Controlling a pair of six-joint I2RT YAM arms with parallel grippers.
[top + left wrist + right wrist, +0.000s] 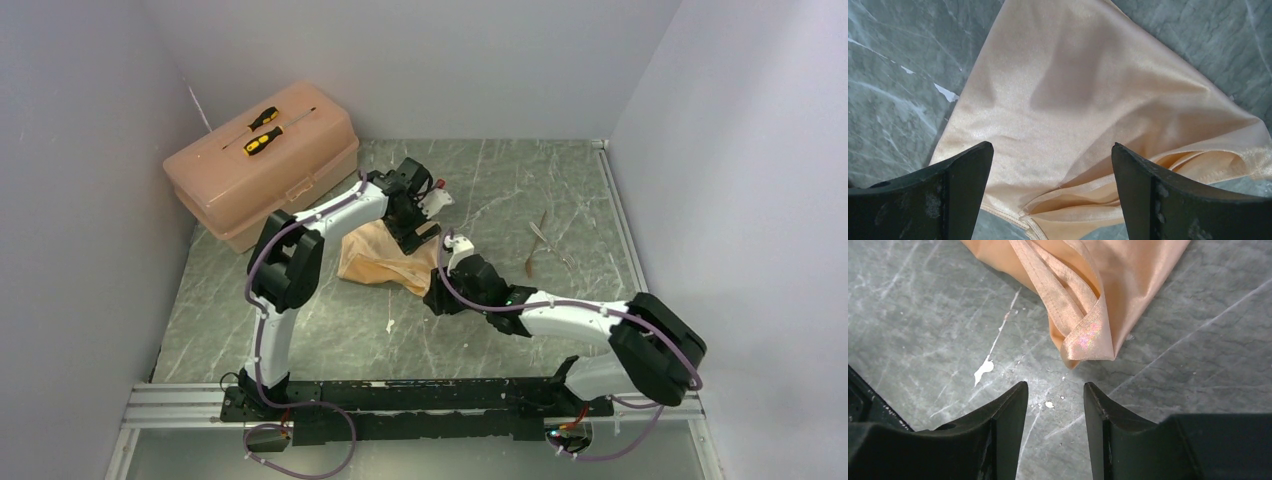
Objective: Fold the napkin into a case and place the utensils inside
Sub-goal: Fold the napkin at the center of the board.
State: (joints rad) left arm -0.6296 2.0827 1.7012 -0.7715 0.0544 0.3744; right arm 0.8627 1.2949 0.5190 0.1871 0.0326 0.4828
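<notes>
Satin napkin [385, 262]: peach-tan and shiny, it lay loosely folded and creased near the middle of the table [330, 340], a little toward the far edge. It was not yet a flat packet. Layered hems showed at one folded corner in the right wrist view.
left gripper [1050, 146]: hung over the napkin's far side with its jaws spread wide. Only cloth showed beneath the gap and nothing was held. Whether the fingertips touched the cloth could not be told.
right gripper [1055, 387]: sat at the napkin's near right corner with its jaws part-way apart and only bare table between them. The folded corner lay just beyond the fingertips, not between them.
utensils [537, 238]: thin golden-brown pieces lay on bare table toward the right edge, apart from the napkin and outside it. They were too small to count.
toolbox [265, 175]: pink, lid shut, at the far left corner of the table, set askew to the walls.
screwdrivers [262, 130]: two, yellow and black, lay on the toolbox lid.
table: grey-green marble pattern, with small white chips near the right gripper.
</notes>
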